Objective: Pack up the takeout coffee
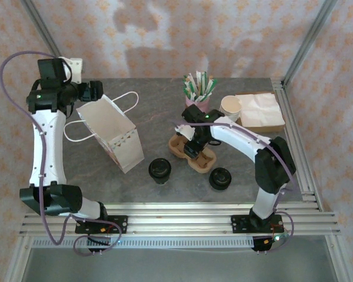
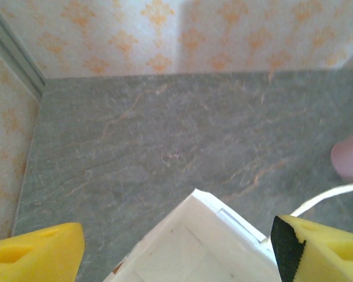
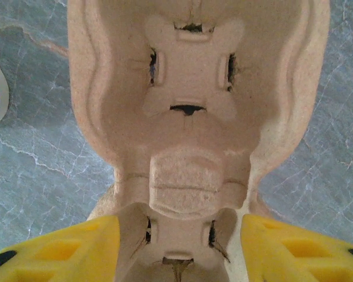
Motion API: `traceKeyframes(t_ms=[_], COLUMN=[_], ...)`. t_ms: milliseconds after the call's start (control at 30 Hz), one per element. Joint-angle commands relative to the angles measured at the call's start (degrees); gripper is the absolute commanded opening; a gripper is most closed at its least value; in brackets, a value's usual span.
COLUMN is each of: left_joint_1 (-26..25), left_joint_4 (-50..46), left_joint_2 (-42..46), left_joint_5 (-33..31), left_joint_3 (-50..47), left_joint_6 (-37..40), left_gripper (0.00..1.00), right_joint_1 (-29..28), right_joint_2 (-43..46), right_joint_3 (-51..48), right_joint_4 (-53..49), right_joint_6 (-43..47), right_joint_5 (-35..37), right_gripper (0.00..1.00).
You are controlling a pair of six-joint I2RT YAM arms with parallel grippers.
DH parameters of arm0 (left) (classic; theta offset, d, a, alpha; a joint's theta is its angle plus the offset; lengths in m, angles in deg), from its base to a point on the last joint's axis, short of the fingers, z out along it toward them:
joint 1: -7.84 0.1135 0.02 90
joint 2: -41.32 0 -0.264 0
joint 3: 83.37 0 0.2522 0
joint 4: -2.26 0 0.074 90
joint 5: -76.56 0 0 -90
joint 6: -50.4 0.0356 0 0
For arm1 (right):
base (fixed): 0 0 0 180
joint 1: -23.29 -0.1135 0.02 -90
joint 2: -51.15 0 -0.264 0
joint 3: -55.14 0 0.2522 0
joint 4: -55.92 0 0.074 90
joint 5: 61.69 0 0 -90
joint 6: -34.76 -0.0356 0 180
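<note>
The takeout coffee [image 1: 159, 169] and its twin [image 1: 220, 178] wait by the worktop's [image 1: 159, 111] near edge. The right tool [image 1: 194, 148] straddles the pulp cup carrier [image 1: 205, 160], grip unclear. The left tool [image 1: 96, 91], fingers apart, hovers over the paper bag [image 1: 115, 132], seemingly to steady it.

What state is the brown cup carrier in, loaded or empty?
Empty. The cup carrier shows bare pulp in its visible wells, and both lidded coffees stand on the table beside it.

Black coffee cups [image 1: 160, 169], tan carrier [image 3: 188, 117], white bag [image 1: 115, 132], grey veined table [image 1: 159, 100]
</note>
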Motion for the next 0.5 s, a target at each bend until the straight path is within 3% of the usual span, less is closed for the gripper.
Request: traceKeyframes(t_ms=[0,200,367,467], left_joint_1=[-1.51,-4.17,-3.91,-2.22], left_joint_4=[-4.87,-5.79,-1.80,-1.14], left_joint_2=[-0.65,-1.02,1.03,1.65], left_joint_5=[-4.86,-12.70,-16.25,-14.99], left_joint_3=[2.99,2.79,1.84,2.08], left_joint_6=[7.57,9.02,1.08,-3.93], left_gripper=[0.85,0.87,0.94,0.95], right_joint_1=[-0.36,-0.47,-0.74,-0.92], right_joint_2=[-1.69,-2.56,-3.52,-3.82], right_joint_3=[2.16,2.26,2.25,1.88], right_joint_4=[0.25,0.50,0.47,0.76], right_joint_6=[1.28,1.35,1.36,1.26], right_joint_5=[0.63,0.47,1.37,1.58], right_gripper=[0.56,0.56,0.55,0.55])
